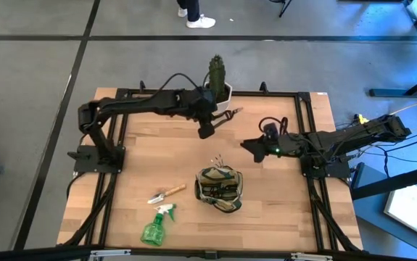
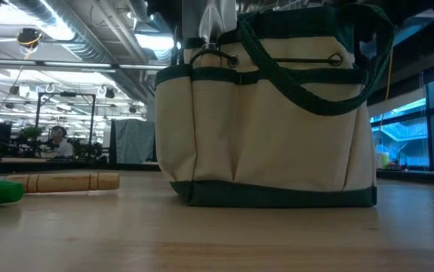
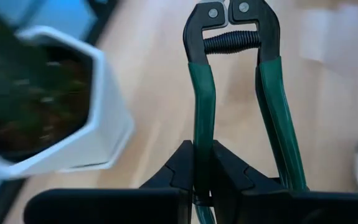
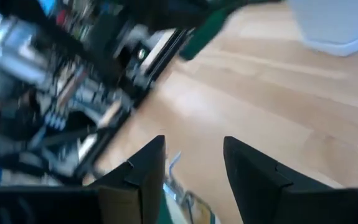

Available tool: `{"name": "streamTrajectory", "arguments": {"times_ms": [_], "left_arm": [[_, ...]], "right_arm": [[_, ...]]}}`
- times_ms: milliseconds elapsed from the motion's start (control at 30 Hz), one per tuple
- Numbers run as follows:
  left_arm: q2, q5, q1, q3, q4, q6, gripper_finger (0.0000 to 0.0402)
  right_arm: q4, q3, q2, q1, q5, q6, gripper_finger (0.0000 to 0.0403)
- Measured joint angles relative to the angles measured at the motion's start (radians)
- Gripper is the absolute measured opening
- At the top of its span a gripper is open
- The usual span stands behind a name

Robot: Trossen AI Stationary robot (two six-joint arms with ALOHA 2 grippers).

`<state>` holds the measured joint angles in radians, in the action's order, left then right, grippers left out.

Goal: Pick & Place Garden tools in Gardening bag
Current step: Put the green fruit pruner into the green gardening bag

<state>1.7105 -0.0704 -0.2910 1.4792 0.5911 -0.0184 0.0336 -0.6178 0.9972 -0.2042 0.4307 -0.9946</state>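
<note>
Your left gripper (image 3: 202,165) is clamping 1 green handle of the pruning shears (image 3: 235,93), fingers pinched tight on it, and it is holding them above the far part of the table (image 1: 266,217), just beside the white pot (image 3: 98,124) of the cactus (image 1: 216,72). In the left wrist view the shears' 2 handles are running away from the fingers to a black spring and pivot, with the second handle hanging free of the grip.

Your right gripper (image 4: 194,165) is hovering near the table's middle right with its 2 fingers apart and nothing between them.

The gardening bag (image 1: 219,188) is sitting upright toward the near middle of the table, with tool tips sticking out of its far side. A wooden-handled trowel (image 1: 166,193) is lying on the wood left of the bag, and the green spray bottle (image 1: 155,226) is lying just nearer than the trowel, both outside the bag.
</note>
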Motion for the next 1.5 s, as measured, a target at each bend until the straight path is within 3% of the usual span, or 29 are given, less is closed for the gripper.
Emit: {"name": "streamTrajectory", "arguments": {"times_ms": [200, 500, 867, 1100, 1267, 1500], "left_arm": [[-0.032, -0.280, 0.107, 0.000, -0.005, -0.183, 0.0020], [-0.032, -0.512, 0.262, 0.000, -0.009, -0.388, 0.0020], [-0.031, -0.522, 0.325, 0.000, -0.008, -0.467, 0.0020], [-0.031, -0.513, 0.330, 0.000, -0.003, -0.459, 0.0020], [-0.031, -0.502, 0.327, 0.000, -0.004, -0.448, 0.0020], [-0.031, -0.487, 0.327, 0.000, -0.004, -0.442, 0.0020]], "right_arm": [[-0.023, 0.000, -0.022, -0.007, 0.138, -0.103, 0.0154], [-0.137, 0.000, -0.022, -0.007, 0.194, -0.124, 0.0144], [-0.197, 0.000, -0.022, 0.051, 0.216, -0.168, 0.0150], [-0.226, 0.000, -0.006, 0.118, 0.106, -0.218, 0.0206], [-0.219, 0.001, 0.008, 0.125, 0.091, -0.248, 0.0248], [-0.318, 0.000, 0.077, 0.125, 0.089, -0.258, 0.0260]]}}
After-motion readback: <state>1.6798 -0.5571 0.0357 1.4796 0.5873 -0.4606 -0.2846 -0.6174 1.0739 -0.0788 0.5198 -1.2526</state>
